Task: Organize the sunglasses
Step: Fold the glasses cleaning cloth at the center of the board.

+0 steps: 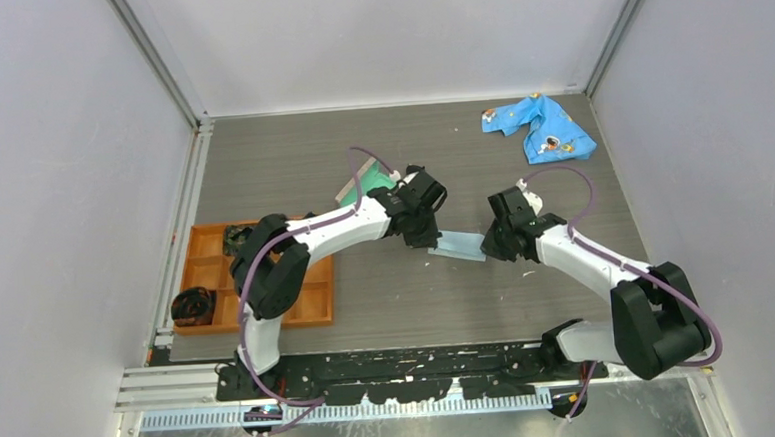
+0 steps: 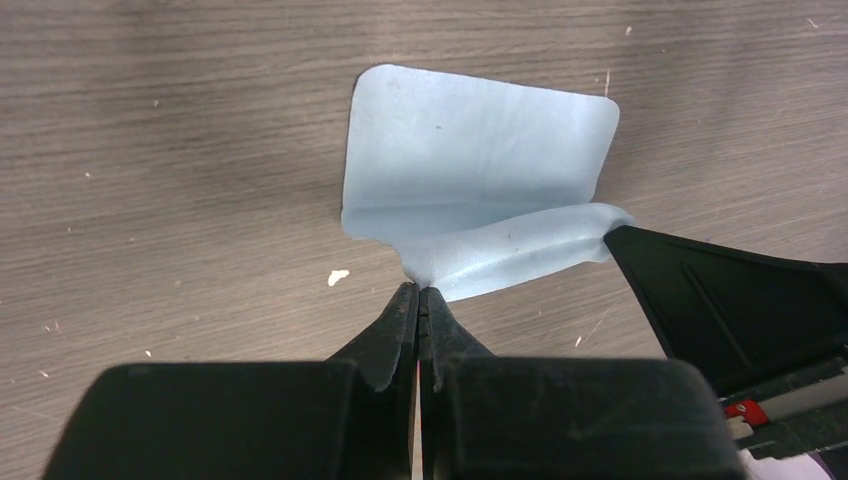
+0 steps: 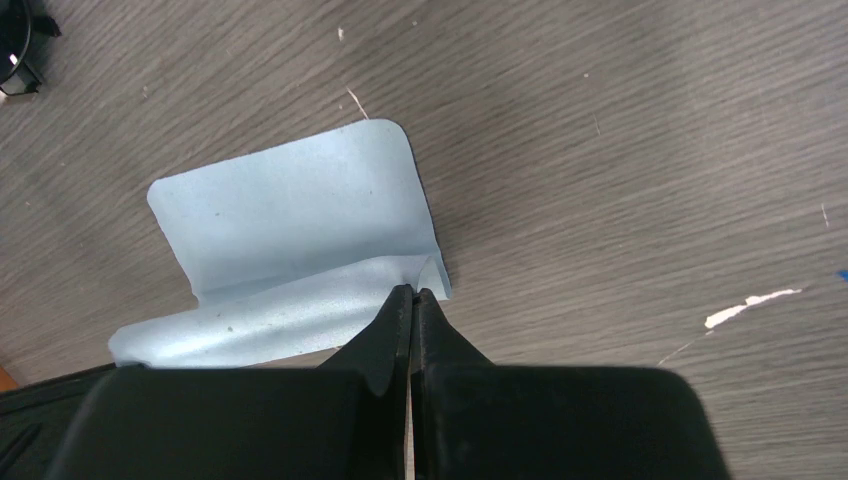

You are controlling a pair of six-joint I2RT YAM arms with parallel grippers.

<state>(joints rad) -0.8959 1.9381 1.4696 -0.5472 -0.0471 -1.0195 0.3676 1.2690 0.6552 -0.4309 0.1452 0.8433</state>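
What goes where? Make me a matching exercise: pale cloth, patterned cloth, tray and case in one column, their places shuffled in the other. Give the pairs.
Things
1. pale cloth
2. patterned cloth
3. tray
4. case

Places
A. far right corner of the table
B. partly hidden, just beyond the left gripper
C. mid-table, pinched by the left gripper and the right gripper
D. left edge of the table

Pairs: 1-C, 2-A, 3-D, 4-B
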